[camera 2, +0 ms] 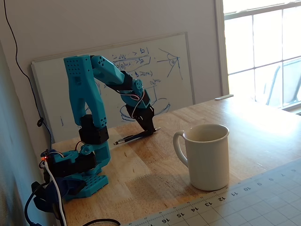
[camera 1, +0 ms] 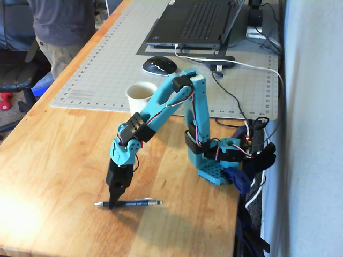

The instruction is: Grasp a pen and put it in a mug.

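Note:
A dark blue pen (camera 1: 131, 203) lies on the wooden table near its front edge. It also shows in the other fixed view (camera 2: 134, 137). My gripper (camera 1: 112, 202) points down at a slant to the pen's left end. Its black fingers are drawn together around the pen, which still rests on the table. In the other fixed view the gripper (camera 2: 152, 131) sits at the pen's far end. A cream mug (camera 1: 141, 95) stands upright and empty at the edge of the cutting mat, behind the arm. It stands close to the camera in the other fixed view (camera 2: 207, 157).
A grey cutting mat (camera 1: 102, 59) holds a laptop (camera 1: 193, 24) and a black mouse (camera 1: 159, 65). Cables (camera 1: 236, 101) run past the arm's blue base (camera 1: 214, 171). A whiteboard (camera 2: 164, 70) leans on the wall. A person (camera 1: 64, 27) stands at the back left.

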Motion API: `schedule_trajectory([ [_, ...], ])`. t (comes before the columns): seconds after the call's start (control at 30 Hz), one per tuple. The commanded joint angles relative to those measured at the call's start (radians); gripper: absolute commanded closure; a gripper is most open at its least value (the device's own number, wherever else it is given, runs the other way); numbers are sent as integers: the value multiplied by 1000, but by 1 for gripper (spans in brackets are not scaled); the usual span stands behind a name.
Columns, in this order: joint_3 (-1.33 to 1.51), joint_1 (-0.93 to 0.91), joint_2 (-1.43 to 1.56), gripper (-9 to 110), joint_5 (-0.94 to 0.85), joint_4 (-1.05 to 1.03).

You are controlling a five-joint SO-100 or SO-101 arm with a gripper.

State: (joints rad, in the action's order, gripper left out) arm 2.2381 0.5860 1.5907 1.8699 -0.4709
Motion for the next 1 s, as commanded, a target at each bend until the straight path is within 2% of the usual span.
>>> schedule_trajectory([
  [0.0, -11, -31, 186, 101, -2, 9],
  [0.23, -23, -94, 410, 101, -5, 12],
  [0.37, -12, -155, 537, 101, -25, 98],
  [0.77, 95, -440, 699, 101, -535, 462],
  [0.97, 216, -652, 810, 101, -655, 658],
])
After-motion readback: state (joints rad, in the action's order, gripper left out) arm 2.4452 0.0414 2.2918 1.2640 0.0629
